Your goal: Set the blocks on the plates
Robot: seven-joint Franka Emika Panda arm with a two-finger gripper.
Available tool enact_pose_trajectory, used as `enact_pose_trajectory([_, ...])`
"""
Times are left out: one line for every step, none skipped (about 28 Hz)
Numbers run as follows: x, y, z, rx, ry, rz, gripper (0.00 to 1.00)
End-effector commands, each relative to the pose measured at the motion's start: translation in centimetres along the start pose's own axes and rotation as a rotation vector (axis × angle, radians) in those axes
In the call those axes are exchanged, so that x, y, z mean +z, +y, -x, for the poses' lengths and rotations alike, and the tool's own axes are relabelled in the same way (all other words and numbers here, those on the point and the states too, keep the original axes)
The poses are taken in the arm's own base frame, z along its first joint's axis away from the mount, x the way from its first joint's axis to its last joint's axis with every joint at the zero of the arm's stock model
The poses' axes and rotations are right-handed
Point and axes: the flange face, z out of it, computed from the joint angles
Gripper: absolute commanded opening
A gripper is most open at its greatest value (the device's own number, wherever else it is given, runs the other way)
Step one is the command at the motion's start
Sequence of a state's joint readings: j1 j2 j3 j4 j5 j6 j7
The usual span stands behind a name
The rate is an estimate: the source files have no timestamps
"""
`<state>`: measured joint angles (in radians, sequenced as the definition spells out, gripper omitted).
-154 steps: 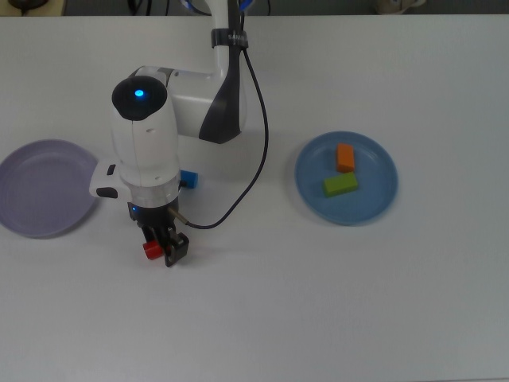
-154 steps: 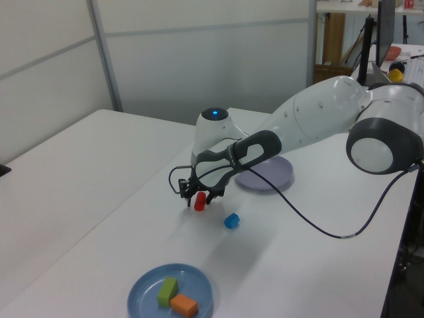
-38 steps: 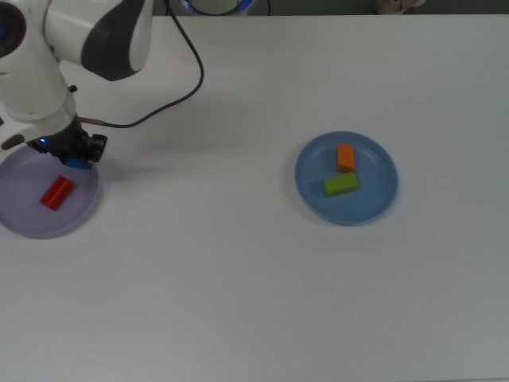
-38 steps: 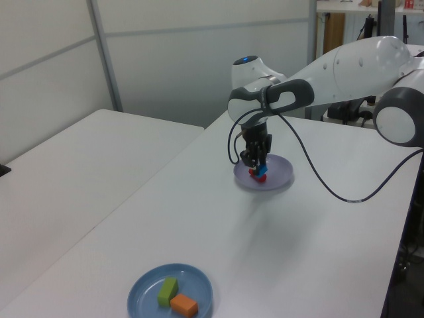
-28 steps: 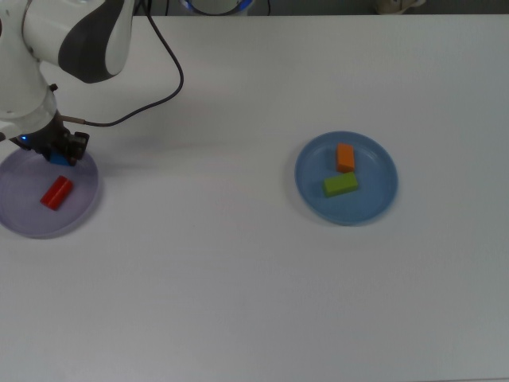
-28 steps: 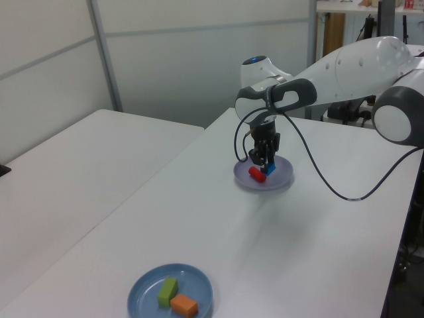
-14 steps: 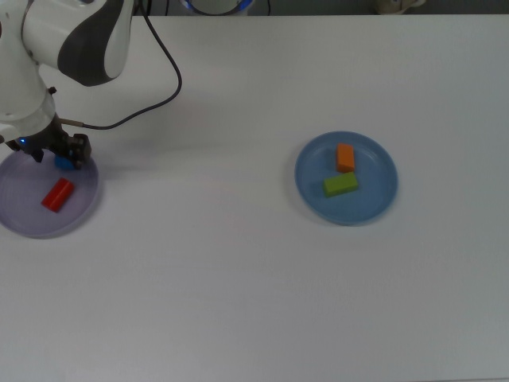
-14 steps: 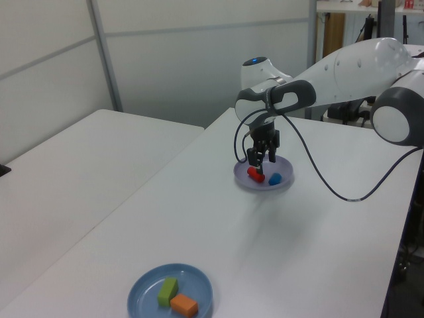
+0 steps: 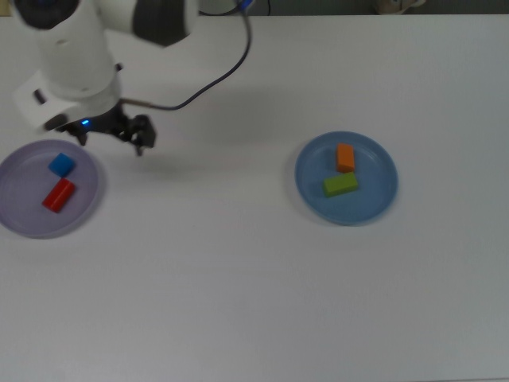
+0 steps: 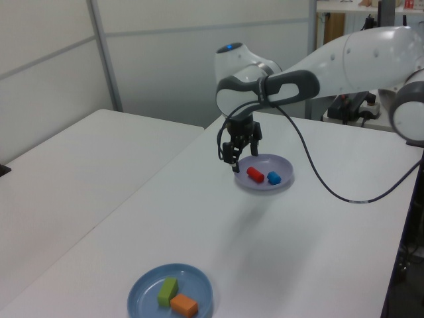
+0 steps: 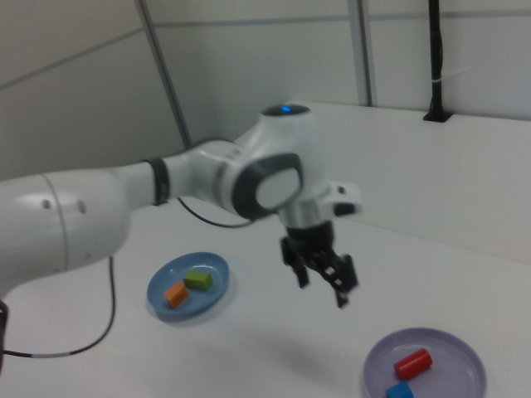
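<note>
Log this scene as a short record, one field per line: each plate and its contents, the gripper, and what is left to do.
blue plate: holds the green block and the orange block
purple plate: holds the red block and the blue block
gripper: open, empty, above the table beside the purple plate
blocks off plates: none
remaining: nothing; all four blocks lie on plates
</note>
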<state>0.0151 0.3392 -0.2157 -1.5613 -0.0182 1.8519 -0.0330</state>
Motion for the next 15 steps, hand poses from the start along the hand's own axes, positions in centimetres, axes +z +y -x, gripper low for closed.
enact_pose_trajectory([-4.7,-3.6,2.6,0.0,0.012,0.013,1.0])
enact_pose_trajectory([-5.3,-4.2,2.8,0.006,0.021,0.015,1.0])
enact_pose_trajectory([-6.3,-5.1,3.2,0.02,0.038,0.02,1.0])
enact_pose_trajectory([-6.7,-5.5,3.3,0.025,0.044,0.021,1.0])
enact_pose_trajectory([-7.0,-5.6,3.5,0.031,0.047,0.021,1.0])
enact_pose_trajectory([-7.4,-5.6,3.7,0.036,0.049,0.019,1.0])
enact_pose_trajectory([-7.8,-5.6,4.0,0.037,0.047,0.018,1.0])
enact_pose_trajectory([-8.1,-5.5,4.2,0.037,0.044,0.019,1.0])
enact_pose_trajectory([-8.9,-5.4,4.4,0.04,0.045,0.014,1.0])
enact_pose_trajectory([-9.3,-5.4,4.5,0.041,0.04,0.014,1.0])
enact_pose_trajectory([-9.7,-5.4,4.6,0.042,0.034,0.012,1.0])
enact_pose_trajectory([-10.0,-5.3,4.7,0.041,0.026,0.013,1.0])
enact_pose_trajectory([-10.3,-5.4,4.8,0.04,0.019,0.012,1.0])
enact_pose_trajectory([-10.8,-5.8,5.1,0.026,0.005,0.011,1.0])
enact_pose_trajectory([-11.0,-6.0,5.3,0.02,-0.001,0.01,1.0])
